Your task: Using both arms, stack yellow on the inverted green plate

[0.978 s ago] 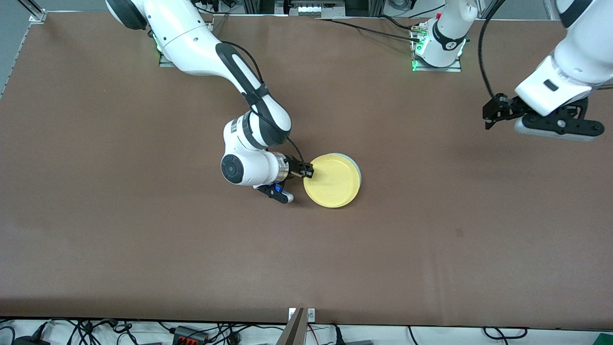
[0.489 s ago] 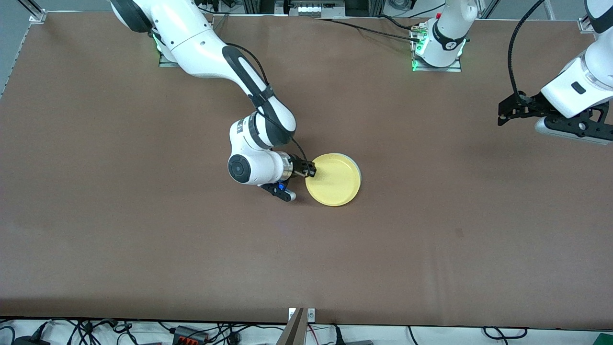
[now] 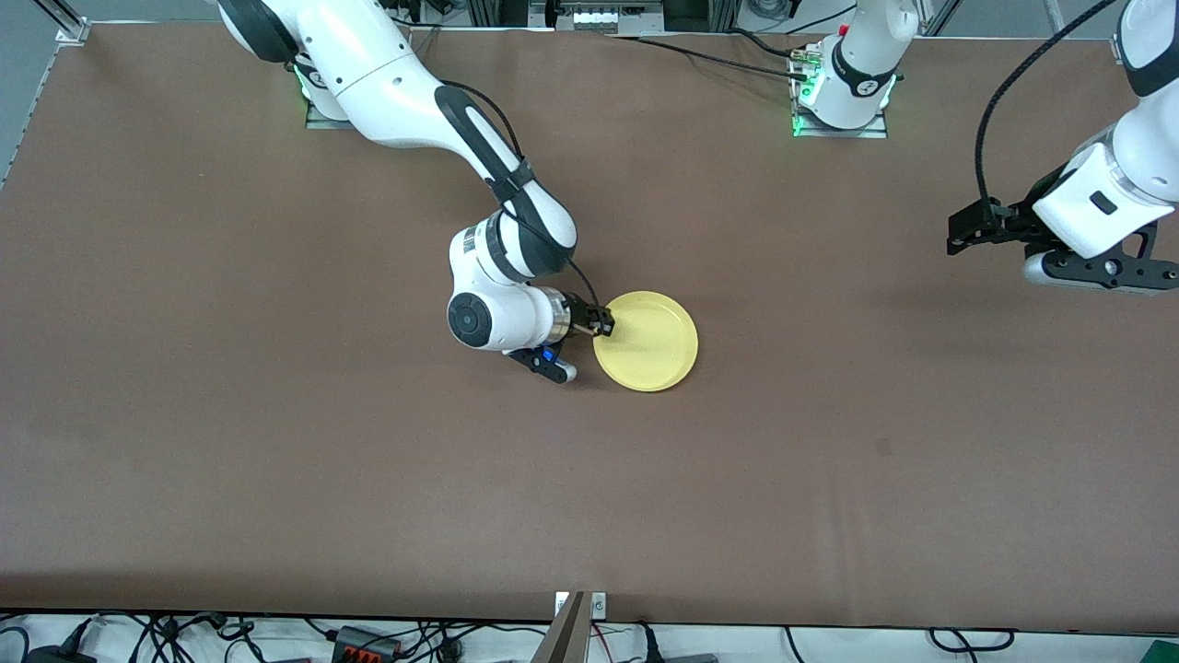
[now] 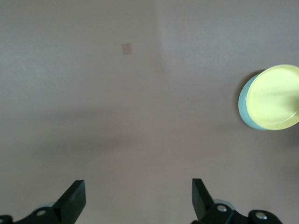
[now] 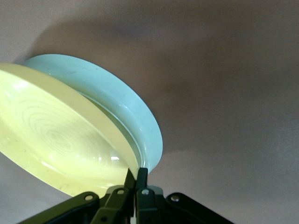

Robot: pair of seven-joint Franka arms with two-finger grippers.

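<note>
Yellow plate [image 3: 647, 342] lies atop the green plate [image 5: 135, 121], rim pinched in the closed right claw [image 3: 603, 321]; left claw [image 3: 963, 232] hangs wide apart, empty.

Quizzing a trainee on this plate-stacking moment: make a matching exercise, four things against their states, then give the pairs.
Things:
1. yellow plate
2. green plate
3. left gripper
4. right gripper

States:
A. open, over bare table toward the left arm's end
B. underneath, only its edge showing
C. shut on a plate's rim
D. on top, rim pinched

Pairs: 1-D, 2-B, 3-A, 4-C
</note>
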